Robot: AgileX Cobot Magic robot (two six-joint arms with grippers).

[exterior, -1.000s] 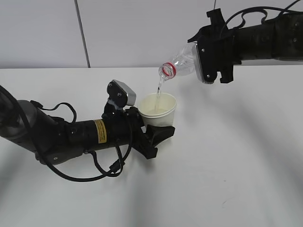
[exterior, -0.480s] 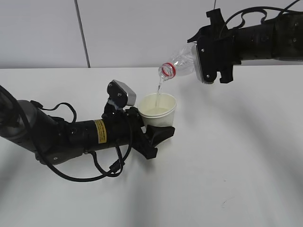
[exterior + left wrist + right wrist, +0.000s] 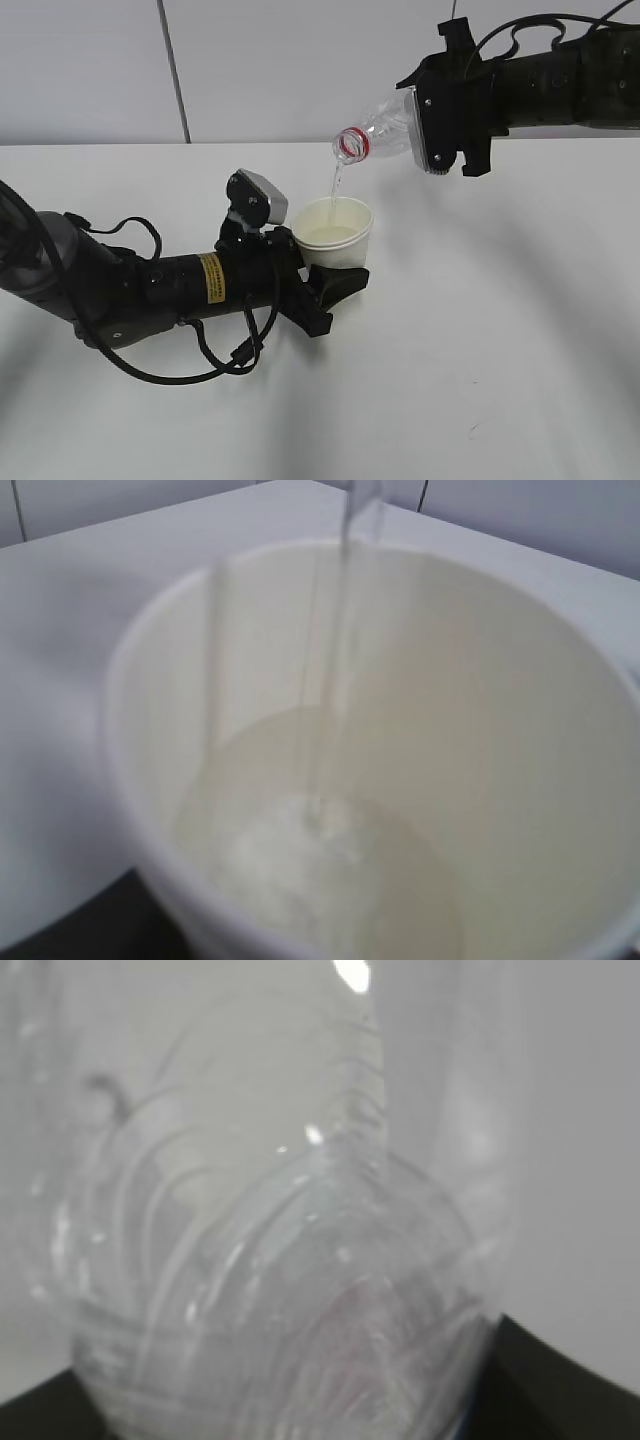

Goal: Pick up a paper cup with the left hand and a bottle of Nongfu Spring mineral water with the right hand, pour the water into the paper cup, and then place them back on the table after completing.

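Observation:
My left hand (image 3: 330,268), the black arm with the yellow sticker, is shut on a white paper cup (image 3: 333,236) and holds it upright just above the table (image 3: 500,330). My right hand (image 3: 440,125) is shut on a clear water bottle (image 3: 385,132), tilted mouth-down to the left above the cup. A thin stream of water (image 3: 336,182) falls from the red-ringed mouth into the cup. In the left wrist view the cup (image 3: 520,730) fills the frame, with water (image 3: 320,870) pooled inside and the stream (image 3: 335,680) landing in it. The right wrist view shows only the bottle (image 3: 280,1300) up close.
A grey wall (image 3: 280,60) with a vertical seam stands behind the white table. A small dark scuff mark (image 3: 473,425) lies on the tabletop at the front right. The left arm's cable (image 3: 215,365) loops on the table below the arm.
The bottle and right hand have hardly moved, and the stream is about as long as before. The cup and left arm have not moved.

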